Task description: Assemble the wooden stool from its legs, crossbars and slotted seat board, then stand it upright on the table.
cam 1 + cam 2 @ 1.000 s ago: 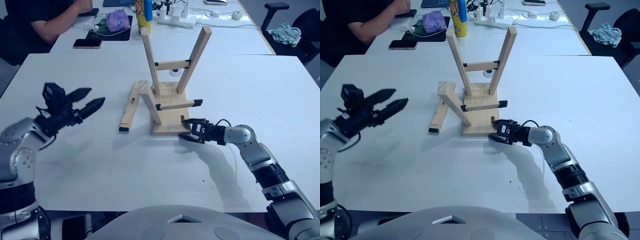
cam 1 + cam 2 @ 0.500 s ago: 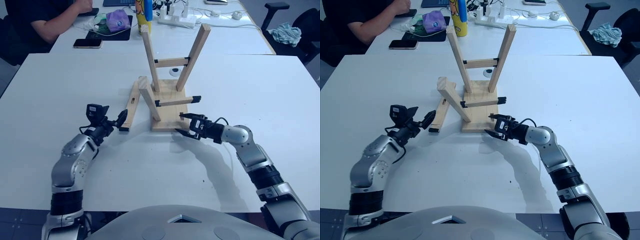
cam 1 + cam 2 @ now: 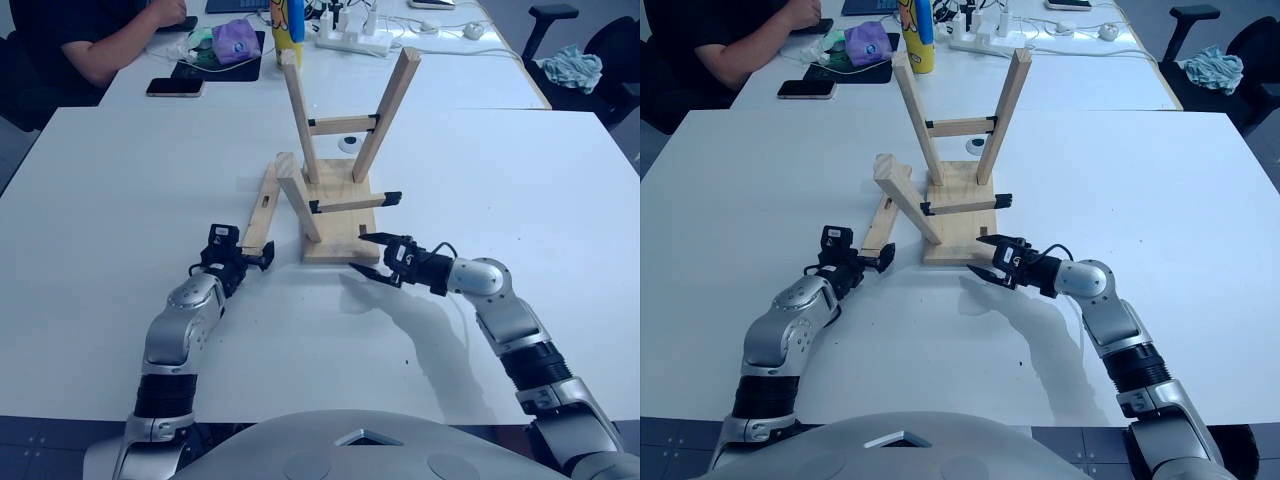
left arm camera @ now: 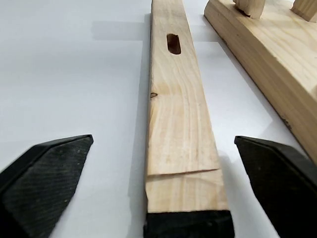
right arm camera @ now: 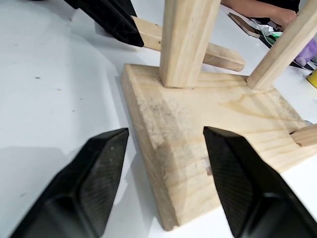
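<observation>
Loose leg (image 3: 262, 210) lies flat at board's (image 3: 340, 238) 9 o'clock, left gripper (image 3: 262, 258) open astride its capped end; right gripper (image 3: 366, 254) open at board's 5 o'clock corner; advise closing squarely, bracing board.

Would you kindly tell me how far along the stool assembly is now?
Done: three legs and two crossbars stand fitted in the seat board, which lies upside down. In hand: left gripper open around the loose fourth leg's capped end; right gripper open at the board's near corner. Remaining: fit that leg, stand the stool upright.
</observation>
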`<state>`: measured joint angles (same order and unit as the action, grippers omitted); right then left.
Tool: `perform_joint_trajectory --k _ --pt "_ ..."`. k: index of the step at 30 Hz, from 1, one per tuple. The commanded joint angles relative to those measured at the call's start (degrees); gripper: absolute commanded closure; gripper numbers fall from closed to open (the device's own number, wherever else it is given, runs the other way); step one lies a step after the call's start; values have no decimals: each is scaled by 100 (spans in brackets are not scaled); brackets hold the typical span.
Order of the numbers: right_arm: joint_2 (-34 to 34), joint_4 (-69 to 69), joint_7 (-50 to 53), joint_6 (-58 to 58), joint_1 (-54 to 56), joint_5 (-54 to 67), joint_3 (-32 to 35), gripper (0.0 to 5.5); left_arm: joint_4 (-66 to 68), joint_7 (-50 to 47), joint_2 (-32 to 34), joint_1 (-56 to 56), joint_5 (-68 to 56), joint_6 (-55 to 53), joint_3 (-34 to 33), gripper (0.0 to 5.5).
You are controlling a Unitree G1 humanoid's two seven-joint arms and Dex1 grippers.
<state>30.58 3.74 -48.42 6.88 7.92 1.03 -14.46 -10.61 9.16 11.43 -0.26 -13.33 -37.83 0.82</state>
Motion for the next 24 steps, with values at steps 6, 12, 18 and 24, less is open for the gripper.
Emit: perform_joint_trajectory --k 6,12,18,24 --pt "-74 -600 71 -581 -297 433 223 268 86 175 220 -141 185 -306 166 107" --pt "-179 -822 124 -996 -346 714 338 268 38 419 516 -176 412 -374 435 195" --pt "-256 -1222 119 -1816 -584 1212 418 268 349 560 630 -141 425 -303 265 285" --pt "18 -1745 -275 -2806 -968 1955 519 268 413 656 592 -90 253 673 -338 344"
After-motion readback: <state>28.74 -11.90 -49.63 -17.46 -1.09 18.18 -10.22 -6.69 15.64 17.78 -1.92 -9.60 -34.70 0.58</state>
